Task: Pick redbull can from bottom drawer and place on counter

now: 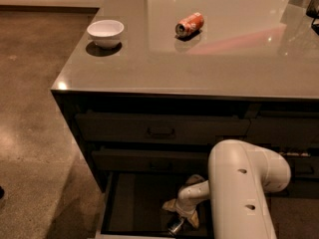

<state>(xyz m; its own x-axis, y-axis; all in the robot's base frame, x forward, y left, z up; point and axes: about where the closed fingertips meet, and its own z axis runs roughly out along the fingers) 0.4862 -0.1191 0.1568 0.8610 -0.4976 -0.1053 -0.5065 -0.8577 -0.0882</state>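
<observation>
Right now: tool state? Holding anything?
Tool: down in the bottom drawer, right at the redbull can; open, not holding anything yet.

Slim redbull can [175,227] lies in open bottom drawer [134,203] — pincer [181,217] just above.

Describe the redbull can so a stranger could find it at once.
Below the grey counter, the bottom drawer stands pulled open. The redbull can sits near its front edge, just below the gripper. It is slim and silver, the only can in the drawer; the orange can lies up on the counter.
</observation>
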